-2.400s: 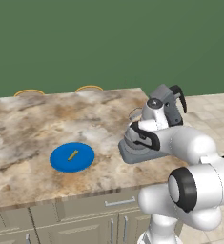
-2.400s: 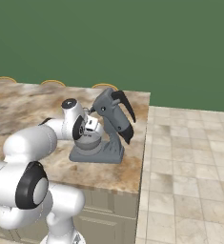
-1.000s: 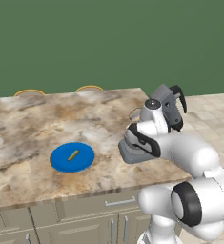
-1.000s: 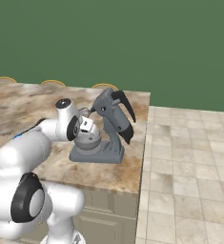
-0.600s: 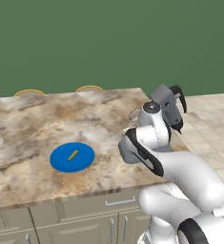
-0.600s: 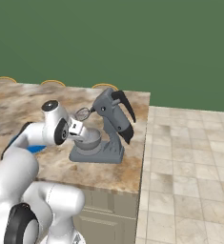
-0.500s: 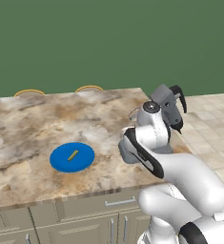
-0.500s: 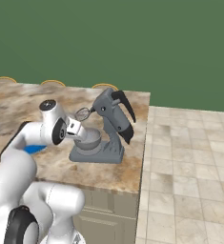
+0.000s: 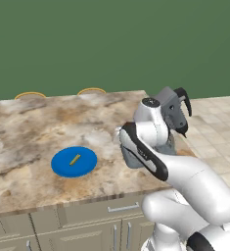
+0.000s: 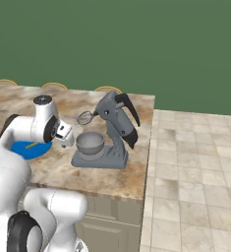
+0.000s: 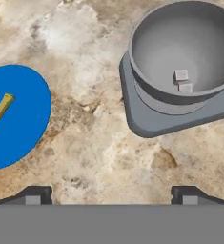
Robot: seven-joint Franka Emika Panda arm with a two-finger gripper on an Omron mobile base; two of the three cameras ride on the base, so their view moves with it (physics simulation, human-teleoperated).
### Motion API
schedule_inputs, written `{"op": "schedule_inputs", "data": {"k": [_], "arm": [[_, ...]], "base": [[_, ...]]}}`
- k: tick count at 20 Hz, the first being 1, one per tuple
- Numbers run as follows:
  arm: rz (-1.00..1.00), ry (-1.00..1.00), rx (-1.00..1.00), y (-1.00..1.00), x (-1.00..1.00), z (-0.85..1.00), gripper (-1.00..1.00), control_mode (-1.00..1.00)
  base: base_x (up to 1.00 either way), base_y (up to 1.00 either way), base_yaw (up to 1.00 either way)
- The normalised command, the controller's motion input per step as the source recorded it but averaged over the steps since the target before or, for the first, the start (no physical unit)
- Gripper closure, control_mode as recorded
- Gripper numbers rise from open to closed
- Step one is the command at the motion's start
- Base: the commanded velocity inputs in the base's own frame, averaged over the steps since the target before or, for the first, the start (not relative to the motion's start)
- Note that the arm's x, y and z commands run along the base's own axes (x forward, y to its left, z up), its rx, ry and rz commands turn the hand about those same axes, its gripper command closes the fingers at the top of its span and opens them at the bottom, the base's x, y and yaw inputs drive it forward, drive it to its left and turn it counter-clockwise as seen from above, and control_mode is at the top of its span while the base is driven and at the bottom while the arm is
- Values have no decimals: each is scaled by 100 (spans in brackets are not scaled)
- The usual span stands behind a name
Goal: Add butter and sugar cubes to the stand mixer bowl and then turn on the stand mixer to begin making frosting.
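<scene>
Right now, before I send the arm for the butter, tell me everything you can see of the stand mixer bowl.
The stand mixer bowl is a round, deep, smooth-walled bowl that looks like grey metal. It sits upright on the flat base of the stand mixer, below the raised wire whisk. Two sugar cubes lie side by side on its bottom; no butter is in it. The open gripper is clear of it.

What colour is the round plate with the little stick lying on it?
Bright blue. The plate shows best in the left base view, with the yellow-tan butter on it.
</scene>
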Motion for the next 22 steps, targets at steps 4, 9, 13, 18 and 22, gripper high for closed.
{"op": "schedule_inputs", "data": {"k": [4, 9, 13, 18, 22], "arm": [[-15, 19, 5, 65, -32, 2, -100, -100], [-9, 27, 1, 61, -4, 14, -100, -100], [-11, 12, 0, 70, -1, 13, -100, -100], [-2, 8, 0, 70, 0, 2, -100, -100], [0, 5, -1, 56, 15, 0, -100, -100]], "base": [[0, 0, 0], [0, 0, 0], [0, 0, 0], [0, 0, 0], [0, 0, 0]]}}
